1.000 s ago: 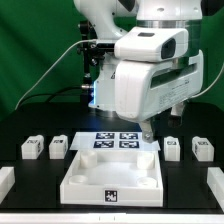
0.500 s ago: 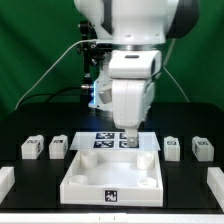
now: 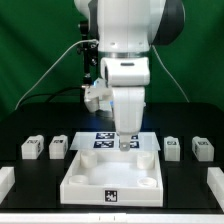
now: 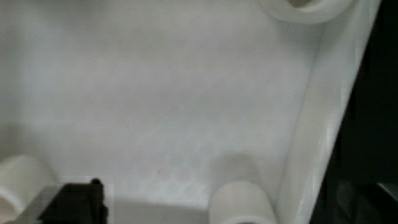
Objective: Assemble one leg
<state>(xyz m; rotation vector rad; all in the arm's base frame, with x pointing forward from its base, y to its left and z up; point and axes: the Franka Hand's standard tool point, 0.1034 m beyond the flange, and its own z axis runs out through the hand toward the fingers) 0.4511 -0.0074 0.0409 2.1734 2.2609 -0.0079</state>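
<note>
While the gripper [image 3: 124, 144] hangs low over the back of the tray [image 3: 85, 190], none of the legs [image 3: 58, 147] is in it.
Two legs sit in the lower left of the exterior view and two in the lower right, flanking the tray and marker board [image 3: 100, 141], well apart from the gripper. The jaws are open, and nothing shows between them. Wrist view gives tray floor [image 4: 160, 100], a side wall, three of the tray's round posts and one dark fingertip [image 4: 75, 200].

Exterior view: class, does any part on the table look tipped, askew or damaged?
Nothing stands out. The tray sits square to the table edge, and the legs sit in neat pairs on either side of it, none visibly damaged.
</note>
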